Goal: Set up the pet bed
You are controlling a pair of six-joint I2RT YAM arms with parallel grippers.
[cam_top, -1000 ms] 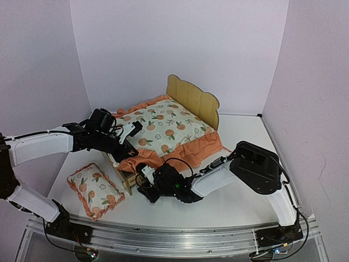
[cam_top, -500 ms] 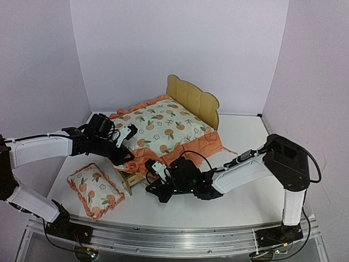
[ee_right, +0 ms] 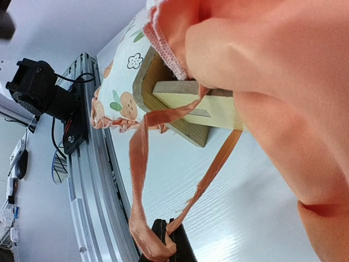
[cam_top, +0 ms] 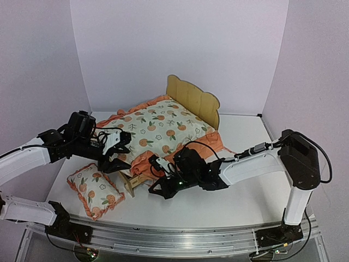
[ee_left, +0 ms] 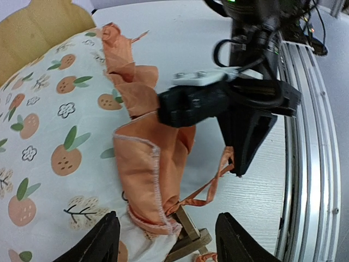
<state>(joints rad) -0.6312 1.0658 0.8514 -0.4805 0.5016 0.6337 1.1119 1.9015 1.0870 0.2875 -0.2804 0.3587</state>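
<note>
Plywood-framed, the pet bed (cam_top: 194, 101) looks light yet stiff, probably best taken by its low footboard (cam_top: 132, 183). From above it stands mid-table under the fruit-print cushion (cam_top: 163, 126), the pillow (cam_top: 96, 191) near its foot. The left wrist view shows more plainly the left gripper (ee_left: 172, 240) spread wide and empty over a bed corner. The right wrist view shows the right gripper (ee_right: 168, 234) clenched on the cushion's orange tie (ee_right: 136, 164)
</note>
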